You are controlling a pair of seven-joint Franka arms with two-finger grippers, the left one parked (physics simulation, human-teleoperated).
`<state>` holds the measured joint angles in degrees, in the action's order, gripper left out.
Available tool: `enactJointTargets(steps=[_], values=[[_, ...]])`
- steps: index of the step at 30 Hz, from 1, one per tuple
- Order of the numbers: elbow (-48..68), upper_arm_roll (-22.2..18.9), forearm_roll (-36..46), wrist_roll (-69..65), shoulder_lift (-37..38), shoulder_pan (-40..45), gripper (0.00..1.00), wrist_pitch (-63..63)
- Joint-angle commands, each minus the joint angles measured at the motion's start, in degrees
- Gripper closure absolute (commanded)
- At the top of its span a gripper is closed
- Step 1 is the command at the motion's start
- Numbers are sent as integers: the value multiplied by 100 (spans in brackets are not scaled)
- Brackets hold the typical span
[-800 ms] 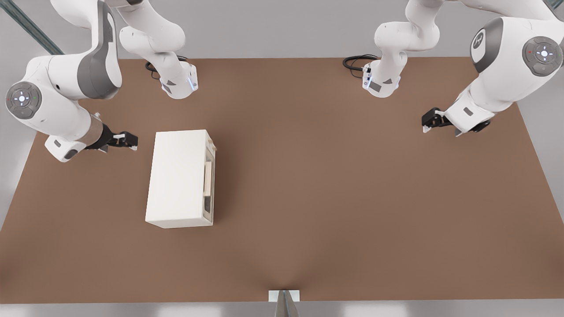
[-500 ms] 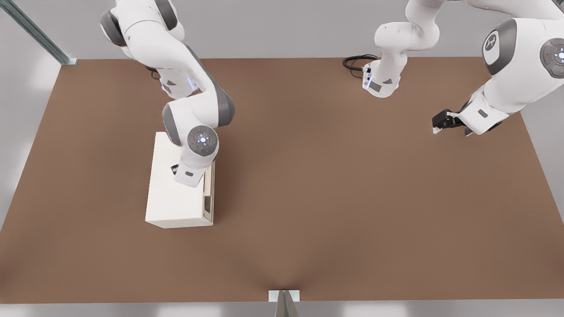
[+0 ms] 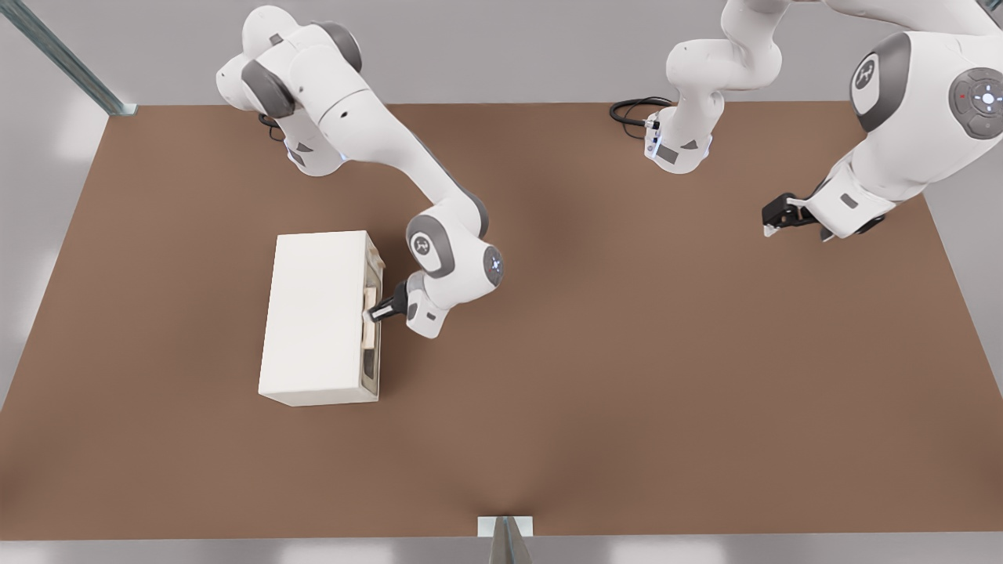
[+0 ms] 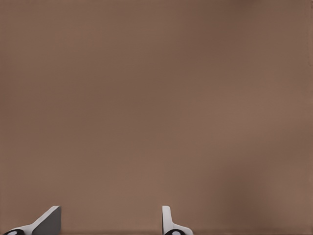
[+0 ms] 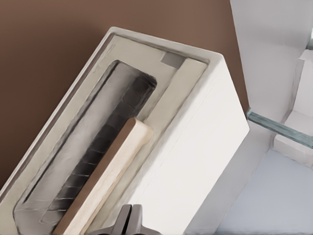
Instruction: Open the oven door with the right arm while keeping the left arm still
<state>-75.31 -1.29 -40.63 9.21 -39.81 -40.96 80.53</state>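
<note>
Clearly the oven door is a narrow cream-framed panel on the side of the oven that faces the front view's right; it lies flush with the box, closed. Its dark window shows a faint ribbed pattern behind the glass, and a cream bar handle runs lengthwise across it, standing proud of the pane. A small grey square sits in the frame beyond one end of the window. The oven stands on the brown table, toward the front view's left.

The right arm reaches down from the table's far edge, and its gripper is at the handle, near the middle of the bar. In the right wrist view the 2 dark fingers appear pressed together with no gap between them, just beside the bar and holding nothing. Only their tips show at the picture's edge, so whether they touch the handle cannot be told. The handle's near end is cut off there too
</note>
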Motion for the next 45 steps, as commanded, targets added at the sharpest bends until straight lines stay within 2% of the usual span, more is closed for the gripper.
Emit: enactJointTargets(steps=[1, 37, 39, 40, 41, 42, 43, 44, 45], values=[[-1, -2, -147, 960, -18, 0, 79, -196], [122, 33, -77, 942, -352, -272, 79, -284], [464, 41, 116, 836, -343, -272, 79, -284], [807, 41, 467, 836, -326, -220, 79, -284], [1194, 24, 1257, 819, -273, 61, 79, -258], [1379, 33, 2470, 29, -71, 895, 79, -196], [1449, 33, 3700, -604, 35, 1844, 0, -196], [1353, 15, 4326, -728, 263, 2689, 0, -310], [1107, 15, 4344, -859, 597, 3181, 0, -460]])
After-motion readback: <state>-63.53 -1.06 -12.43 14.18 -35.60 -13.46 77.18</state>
